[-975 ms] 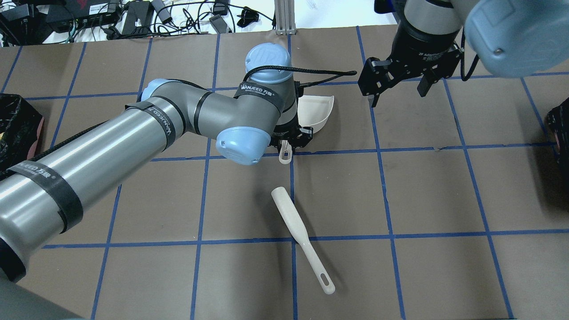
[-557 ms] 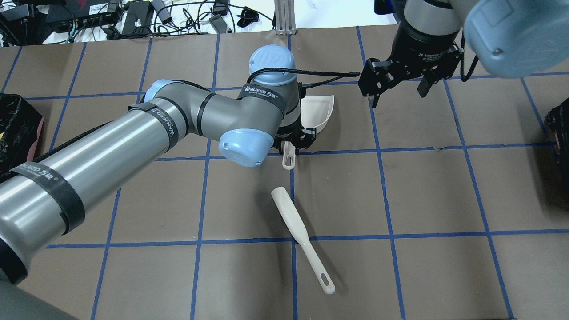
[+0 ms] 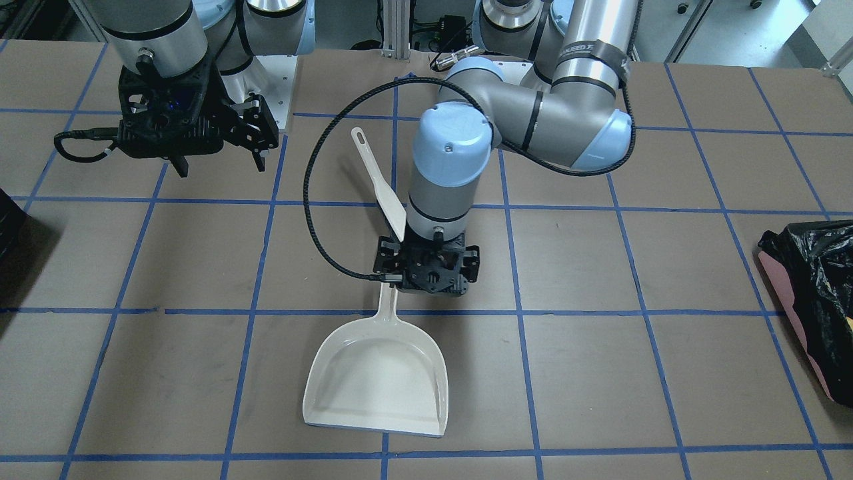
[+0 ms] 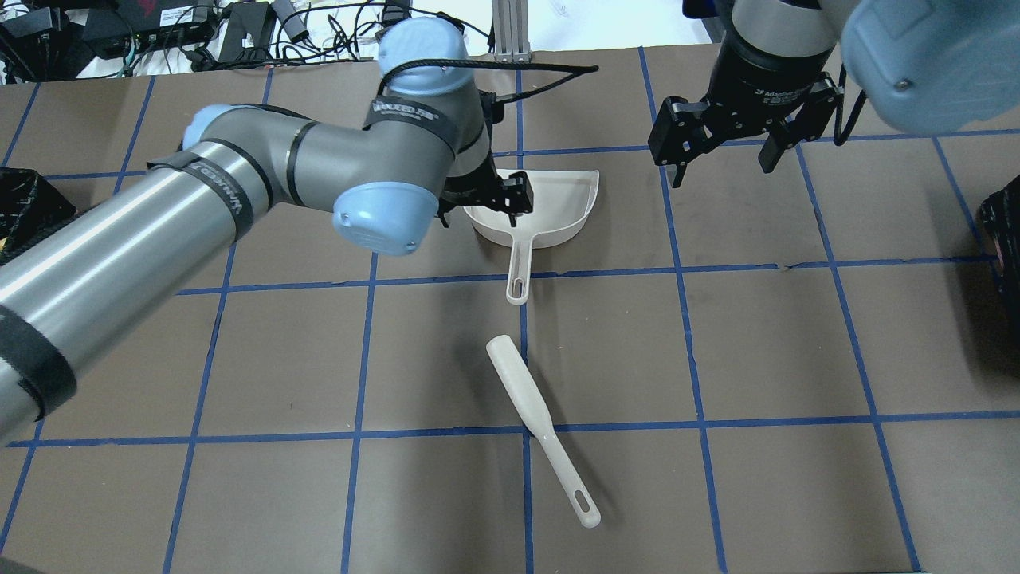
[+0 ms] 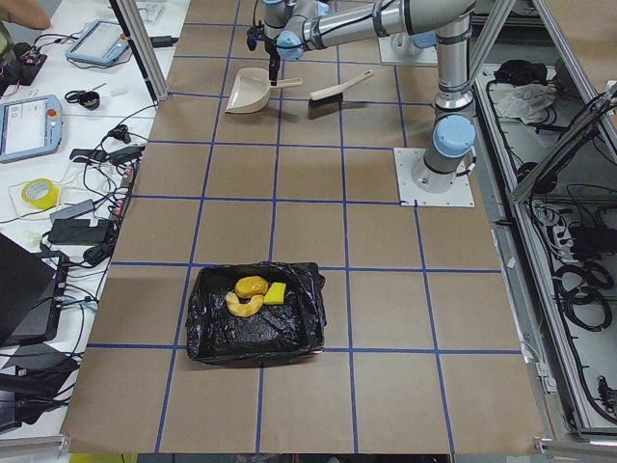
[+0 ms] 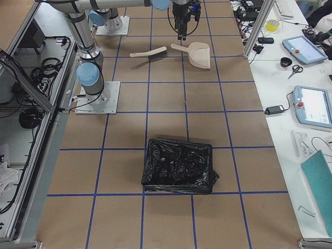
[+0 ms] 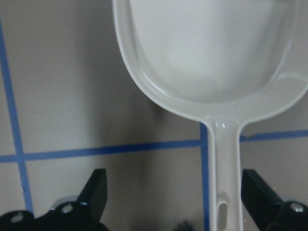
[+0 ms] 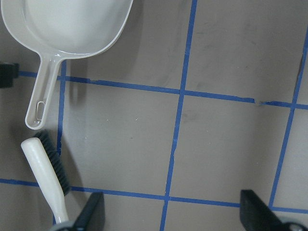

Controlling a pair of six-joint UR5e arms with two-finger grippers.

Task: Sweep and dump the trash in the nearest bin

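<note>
The trash (image 5: 253,289), an orange lump with a yellow wedge and pale scraps, lies inside the bin (image 5: 289,333) lined with a black bag; the bin's pink side shows in the front view (image 3: 793,313). A cream dustpan (image 4: 558,211) lies flat on the table. My left gripper (image 4: 480,209) hovers open above it; in the left wrist view (image 7: 174,185) its fingers (image 7: 94,192) stand wide on either side of the dustpan handle (image 7: 224,159) without touching it. My right gripper (image 4: 721,163) is open and empty, off to the dustpan's right.
A cream brush (image 4: 542,430) lies on the table nearer the robot than the dustpan, and also shows in the right wrist view (image 8: 45,178). A second, all-black container (image 6: 179,165) stands at the table's right end. Cables and electronics (image 4: 239,32) lie past the far edge.
My left gripper has left the dustpan handle and moved away from the robot and to the left, now over the pan's near wall. The dustpan lies in place. The right gripper barely moved.
</note>
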